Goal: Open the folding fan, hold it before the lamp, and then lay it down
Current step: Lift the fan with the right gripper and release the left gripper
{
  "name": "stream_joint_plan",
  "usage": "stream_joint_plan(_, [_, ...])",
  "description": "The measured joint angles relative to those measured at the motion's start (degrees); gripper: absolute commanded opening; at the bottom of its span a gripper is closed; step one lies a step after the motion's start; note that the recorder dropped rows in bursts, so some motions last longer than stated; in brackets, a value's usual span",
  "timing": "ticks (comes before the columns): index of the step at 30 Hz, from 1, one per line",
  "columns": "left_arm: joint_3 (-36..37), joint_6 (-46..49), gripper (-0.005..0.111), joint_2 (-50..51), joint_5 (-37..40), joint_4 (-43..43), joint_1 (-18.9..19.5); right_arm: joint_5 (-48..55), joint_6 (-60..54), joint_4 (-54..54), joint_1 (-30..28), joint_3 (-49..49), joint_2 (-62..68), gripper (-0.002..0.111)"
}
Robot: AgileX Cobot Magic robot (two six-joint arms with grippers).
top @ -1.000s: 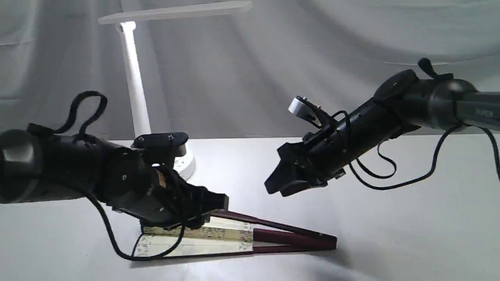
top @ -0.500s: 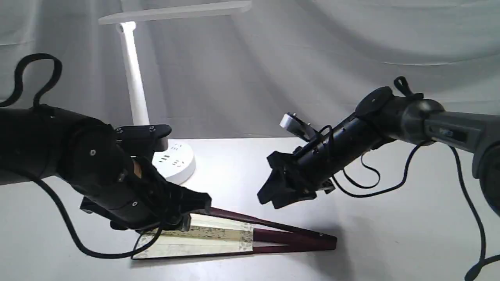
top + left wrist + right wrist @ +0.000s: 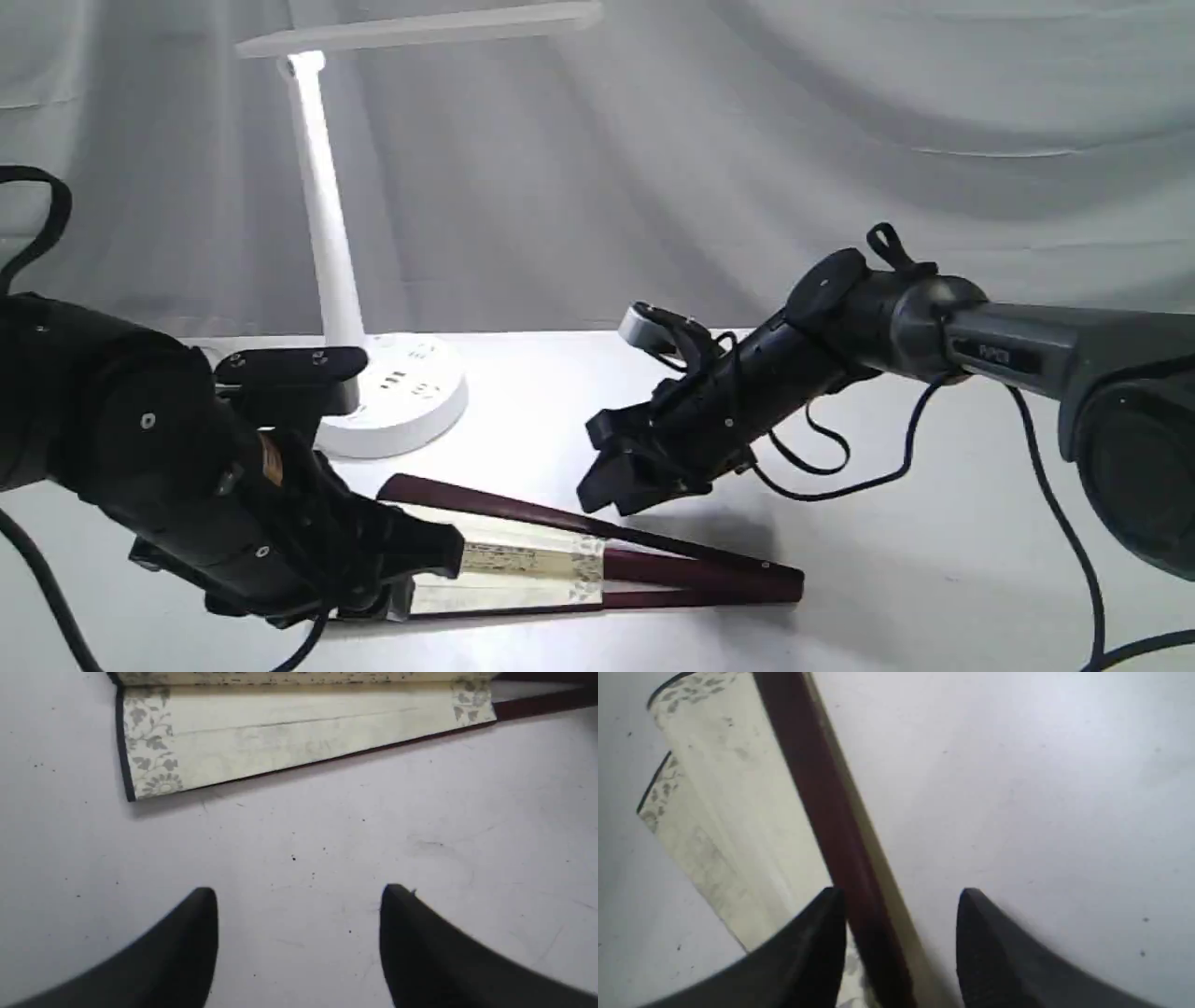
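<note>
Both grippers were spread open and empty, folding fan (image 3: pixel 532 560) lay partly opened on the desk (image 3: pixel 934 579) near the lamp (image 3: pixel 322 233), left gripper (image 3: pixel 299 891) hung over bare desk just beside the cream leaf, right gripper (image 3: pixel 901 891) hovered over the upper maroon guard

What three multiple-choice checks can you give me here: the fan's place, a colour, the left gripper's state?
1. Where is the folding fan?
A. held in the air
B. lying on the table
C. propped upright
2. What colour are its guards?
A. white
B. blue
C. dark maroon
3. How is the left gripper?
A. open, empty
B. shut on the fan
C. shut, empty
Answers: 1 B, it rests partly spread on the tabletop; 2 C, both outer sticks look maroon; 3 A, its jaws stand apart with nothing between them.
</note>
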Motion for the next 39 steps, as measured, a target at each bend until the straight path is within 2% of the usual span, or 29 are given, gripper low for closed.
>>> stream_joint_plan(10, [0.32, 0.00, 0.052, -0.24, 0.46, -0.22, 0.00, 1.95, -0.23, 8.48, 0.00, -0.02, 3.34, 0.039])
stream_joint_plan(18, [0.32, 0.00, 0.052, -0.24, 0.59, -0.22, 0.00, 3.02, -0.46, 10.53, 0.00, -0.12, 3.92, 0.038])
stream_joint_plan(26, [0.32, 0.00, 0.052, -0.24, 0.59, -0.22, 0.00, 6.33, -0.57, 9.55, 0.66, -0.12, 3.94, 0.021])
stream_joint_plan(32, [0.32, 0.00, 0.052, -0.24, 0.70, -0.22, 0.00, 8.39, -1.07, 9.43, 0.66, -0.12, 3.94, 0.000])
stream_joint_plan(39, [0.32, 0.00, 0.052, -0.24, 0.90, 0.03, 0.00, 11.59, -1.74, 9.76, -1.37, -0.12, 3.94, 0.000])
